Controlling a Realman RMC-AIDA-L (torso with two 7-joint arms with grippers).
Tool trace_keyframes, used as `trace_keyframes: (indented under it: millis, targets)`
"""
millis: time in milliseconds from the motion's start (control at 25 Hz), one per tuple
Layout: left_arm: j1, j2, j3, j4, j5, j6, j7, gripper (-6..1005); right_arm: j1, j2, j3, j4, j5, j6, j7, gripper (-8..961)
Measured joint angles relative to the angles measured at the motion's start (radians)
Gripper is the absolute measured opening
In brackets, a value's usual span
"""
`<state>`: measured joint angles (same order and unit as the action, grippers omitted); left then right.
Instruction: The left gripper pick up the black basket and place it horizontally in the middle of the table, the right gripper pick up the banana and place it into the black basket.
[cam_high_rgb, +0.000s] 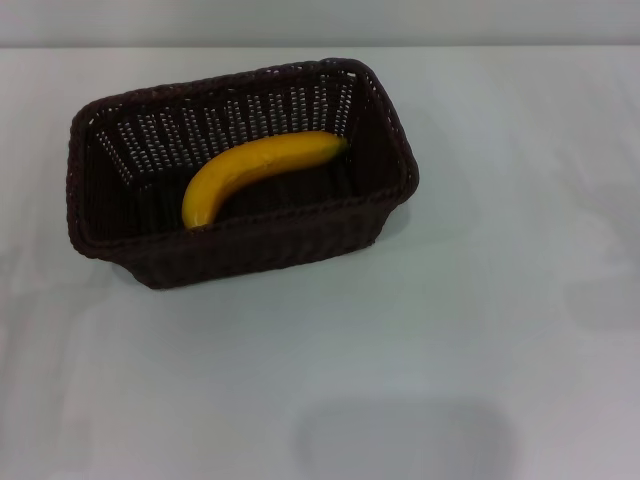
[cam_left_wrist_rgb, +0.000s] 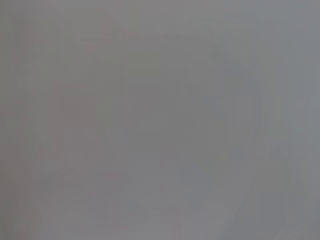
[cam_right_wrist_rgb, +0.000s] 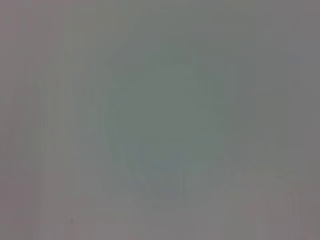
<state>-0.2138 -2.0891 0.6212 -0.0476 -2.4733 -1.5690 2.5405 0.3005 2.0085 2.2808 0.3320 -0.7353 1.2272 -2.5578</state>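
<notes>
The black basket (cam_high_rgb: 150, 255) sits in the upper left-centre of the head frame on the white worktop (cam_high_rgb: 480, 330), long side roughly horizontal, slightly rotated. The banana (cam_high_rgb: 255, 170) lies inside it, diagonally across the floor, one end near the front wall. Neither end effector appears in any view, so whether each is released or clenched cannot be told; both wrist views show only blank grey. Judged complete. Residual risk: an arm re-entering the workspace could nudge the light basket off its placement.

No robot body in view.
</notes>
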Motion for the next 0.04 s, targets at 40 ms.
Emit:
trace_keyframes:
  millis: [40]
  targets:
    - [-0.002, 0.000, 0.000, -0.005, -0.001, 0.000, 0.000, 882, 0.000, 0.000, -0.001, -0.005, 0.000, 0.000, 0.000, 802]
